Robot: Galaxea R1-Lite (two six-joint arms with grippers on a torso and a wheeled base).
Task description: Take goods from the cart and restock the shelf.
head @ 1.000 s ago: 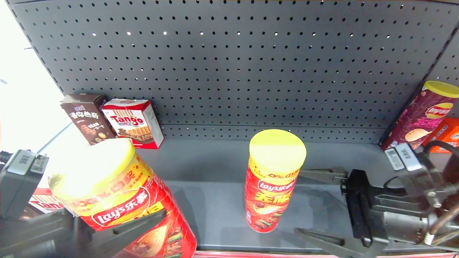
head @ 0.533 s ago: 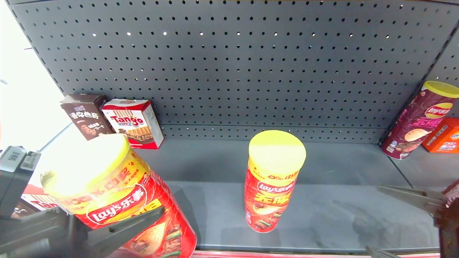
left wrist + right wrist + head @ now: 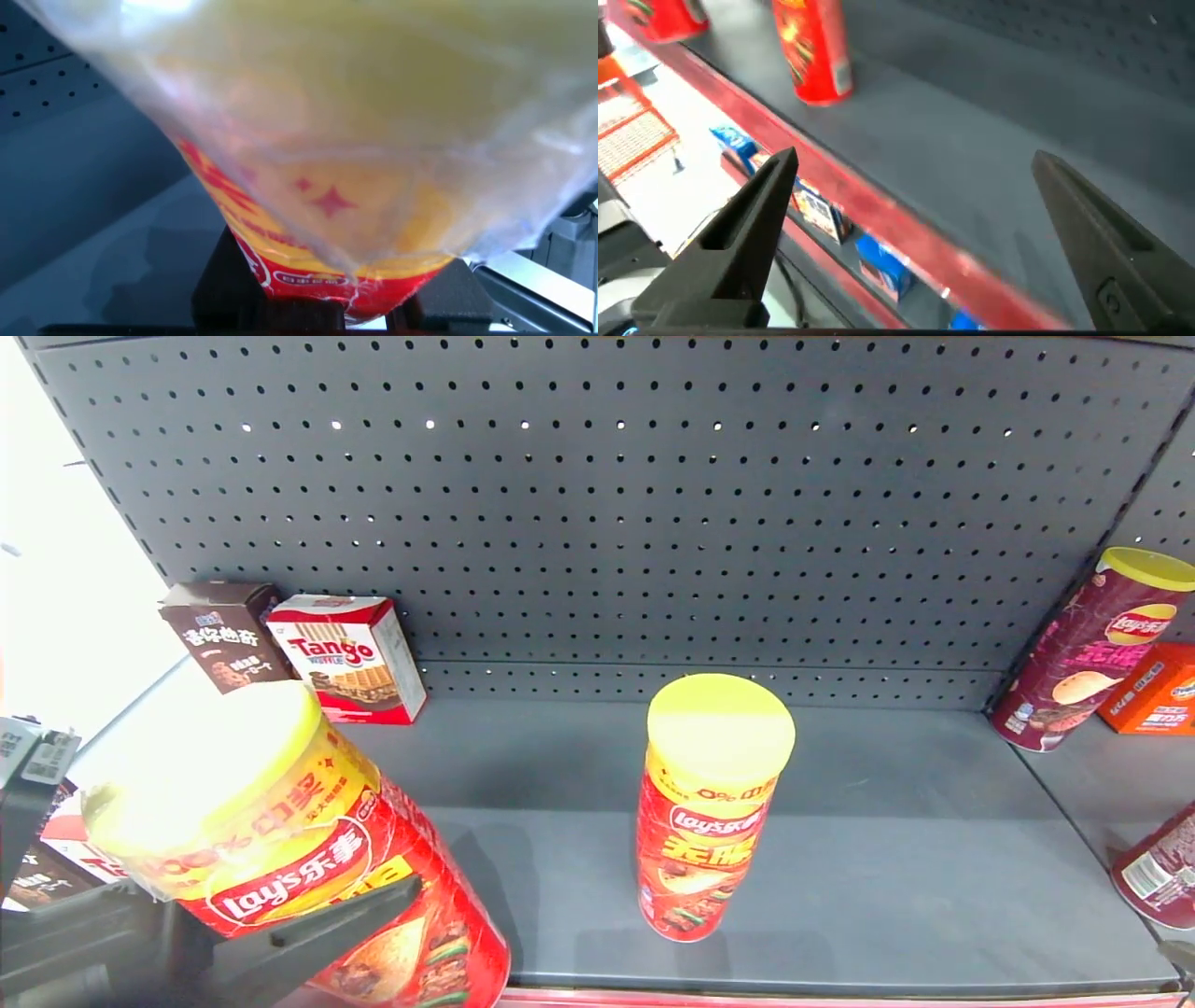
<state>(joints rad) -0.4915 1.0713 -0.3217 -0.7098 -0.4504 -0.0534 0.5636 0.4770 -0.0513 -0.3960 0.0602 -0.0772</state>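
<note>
Pinching a tilted red chip can (image 3: 280, 840) at eight o'clock from the standing can (image 3: 714, 803), the left gripper (image 3: 308, 926) is likely risking a topple on the shelf (image 3: 887, 877) if it releases before uprighting; the right gripper (image 3: 910, 173) is hanging spread, empty.

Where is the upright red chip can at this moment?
In the head view, the upright red chip can stands near the front edge of the shelf, about midway along it, right of the held red can and forward-right of the wafer box.
</note>
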